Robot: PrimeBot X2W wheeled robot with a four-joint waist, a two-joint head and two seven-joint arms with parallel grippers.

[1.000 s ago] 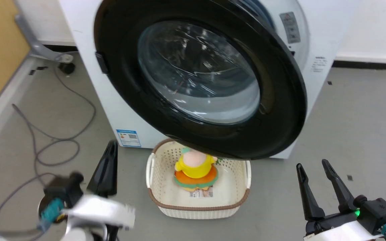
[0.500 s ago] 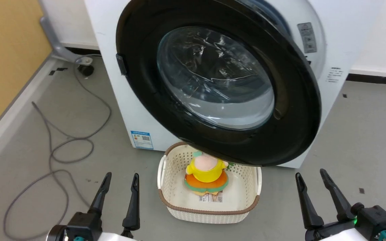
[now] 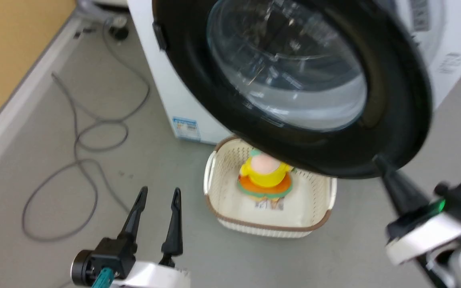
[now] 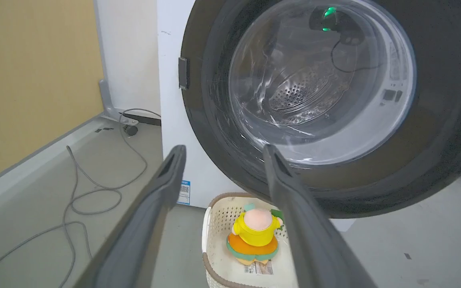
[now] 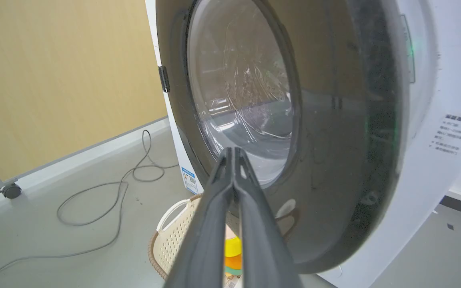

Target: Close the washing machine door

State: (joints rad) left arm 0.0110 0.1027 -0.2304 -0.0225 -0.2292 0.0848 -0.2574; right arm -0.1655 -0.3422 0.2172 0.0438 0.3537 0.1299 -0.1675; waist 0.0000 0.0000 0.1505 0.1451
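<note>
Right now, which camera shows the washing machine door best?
The left wrist view: the washing machine door faces it, sharp, with nearly its whole round window showing. In the head view the door is blurred and cut off at the top; the right wrist view sees it at a steep angle.

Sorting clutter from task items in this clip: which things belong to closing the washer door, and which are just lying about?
Part of the job:
washing machine door, open
washing machine
right tool, shut, near the door's lower rim

Just lying about:
cream basket on the floor below the door
plush toy in it
grey cable on the floor
</note>
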